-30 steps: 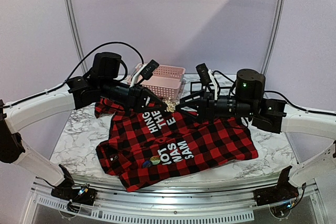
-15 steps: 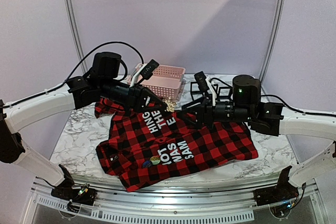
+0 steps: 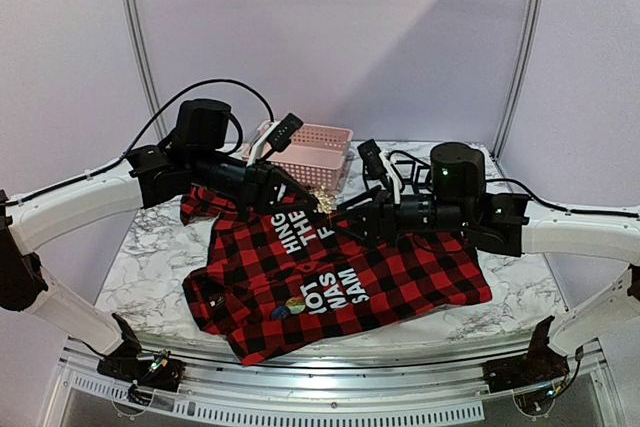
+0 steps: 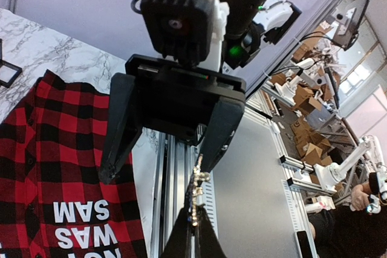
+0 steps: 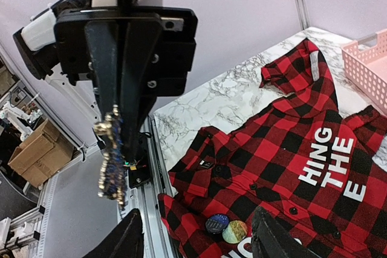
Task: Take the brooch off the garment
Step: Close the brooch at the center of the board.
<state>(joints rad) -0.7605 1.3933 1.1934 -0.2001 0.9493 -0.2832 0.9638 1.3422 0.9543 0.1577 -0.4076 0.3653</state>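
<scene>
The right gripper (image 4: 158, 167) had come down a little at mid-frame, jaws parted, facing the left gripper (image 3: 312, 201), which stayed pinched on what looked like the brooch (image 5: 112, 161), already clear of the plaid shirt (image 3: 400, 267); likely a handover.

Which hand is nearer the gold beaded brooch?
Left. The left hand is shut on the gold beaded brooch; the right hand faces it, open, one finger close beside it.

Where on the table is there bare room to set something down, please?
Bare marble table left of the plaid shirt, and at the front right corner. Crowded at back centre, where left gripper and right gripper meet by the pink basket.
</scene>
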